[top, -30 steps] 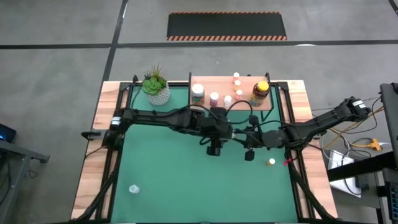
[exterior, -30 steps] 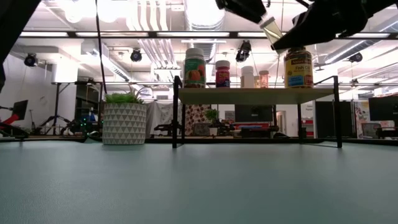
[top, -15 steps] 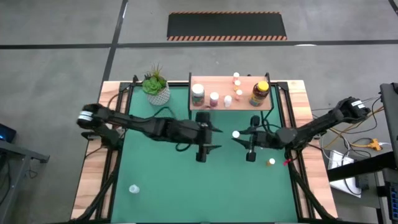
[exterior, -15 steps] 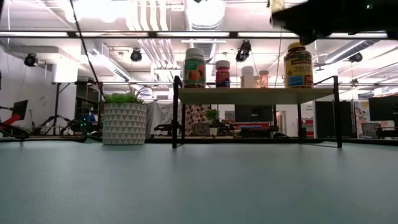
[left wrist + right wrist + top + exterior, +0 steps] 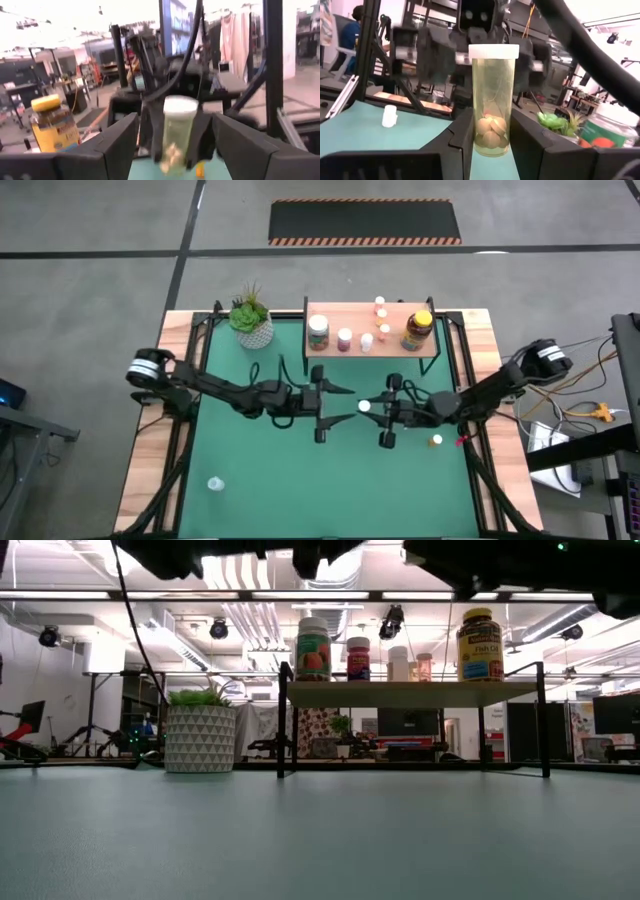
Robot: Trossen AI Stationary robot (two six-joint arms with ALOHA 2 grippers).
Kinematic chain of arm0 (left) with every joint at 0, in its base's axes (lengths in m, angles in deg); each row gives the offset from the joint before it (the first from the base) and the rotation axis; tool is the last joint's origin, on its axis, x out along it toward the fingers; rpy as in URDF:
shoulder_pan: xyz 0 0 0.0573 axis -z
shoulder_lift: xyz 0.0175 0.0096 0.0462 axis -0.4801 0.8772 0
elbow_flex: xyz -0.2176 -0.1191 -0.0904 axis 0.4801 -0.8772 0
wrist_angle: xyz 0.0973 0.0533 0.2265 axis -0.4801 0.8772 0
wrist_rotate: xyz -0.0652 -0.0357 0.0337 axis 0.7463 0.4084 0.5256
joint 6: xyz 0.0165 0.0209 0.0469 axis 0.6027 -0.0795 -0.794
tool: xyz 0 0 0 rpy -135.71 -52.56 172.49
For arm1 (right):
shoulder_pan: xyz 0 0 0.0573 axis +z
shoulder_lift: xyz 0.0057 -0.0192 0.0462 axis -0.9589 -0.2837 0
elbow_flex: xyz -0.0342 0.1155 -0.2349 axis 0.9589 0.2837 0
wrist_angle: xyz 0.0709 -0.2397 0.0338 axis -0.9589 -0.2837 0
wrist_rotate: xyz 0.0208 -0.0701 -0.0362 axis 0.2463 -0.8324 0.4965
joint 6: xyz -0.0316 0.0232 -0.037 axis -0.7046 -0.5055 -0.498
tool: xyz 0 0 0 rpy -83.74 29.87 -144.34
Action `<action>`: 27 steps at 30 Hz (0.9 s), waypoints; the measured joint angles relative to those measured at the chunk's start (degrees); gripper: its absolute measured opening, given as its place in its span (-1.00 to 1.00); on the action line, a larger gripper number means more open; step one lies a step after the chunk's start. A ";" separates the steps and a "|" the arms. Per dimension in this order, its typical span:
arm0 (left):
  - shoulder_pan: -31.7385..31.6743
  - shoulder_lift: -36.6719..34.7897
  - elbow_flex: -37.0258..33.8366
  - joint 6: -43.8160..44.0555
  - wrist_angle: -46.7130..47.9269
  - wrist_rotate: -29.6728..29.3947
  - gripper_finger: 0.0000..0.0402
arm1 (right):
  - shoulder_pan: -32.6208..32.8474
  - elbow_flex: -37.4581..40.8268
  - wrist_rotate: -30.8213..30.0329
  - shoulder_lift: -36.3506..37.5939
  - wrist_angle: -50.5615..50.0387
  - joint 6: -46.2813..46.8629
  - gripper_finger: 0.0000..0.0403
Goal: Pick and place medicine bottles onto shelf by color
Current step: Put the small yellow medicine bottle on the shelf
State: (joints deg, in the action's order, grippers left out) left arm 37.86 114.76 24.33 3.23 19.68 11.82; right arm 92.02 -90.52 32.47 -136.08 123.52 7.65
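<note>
Right gripper (image 5: 489,150) pinched a clear white-capped pill bottle (image 5: 493,97) upright above the middle of the green table (image 5: 260,470). Just left of it, the left gripper (image 5: 322,402) faced it with fingers (image 5: 120,145) spread, holding nothing. Beyond them, the shelf (image 5: 395,340) at the far edge carried 7 bottles, including a yellow-lidded jar (image 5: 418,328). 1 small bottle (image 5: 436,440) stood right of the grippers, another (image 5: 214,483) near left.

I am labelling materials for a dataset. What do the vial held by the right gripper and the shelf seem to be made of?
Vial: it looks like clear, yellowish plastic, glossy, since the pills inside show through; the cap is opaque white, probably plastic. The right gripper is shut on it.
Shelf: the top looks like light wood with a matt finish; the thin black legs seem to be metal, though paint hides it.
</note>
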 joint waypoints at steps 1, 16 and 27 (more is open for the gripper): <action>-0.01 0.30 -0.07 0.00 0.32 -0.01 0.19 | 0.00 -0.68 0.02 -0.67 0.06 -0.03 -0.53; -0.34 4.75 1.78 0.04 -1.25 0.76 0.19 | 0.00 -2.35 -0.09 -1.13 0.11 1.49 -0.53; -0.67 4.48 1.97 0.13 -1.57 1.52 0.04 | 0.00 -2.35 -0.15 -1.69 -0.10 1.47 -0.53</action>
State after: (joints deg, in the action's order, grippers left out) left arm 37.19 119.24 26.30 3.35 18.11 13.34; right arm 92.02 -92.87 32.32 -137.77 123.41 9.12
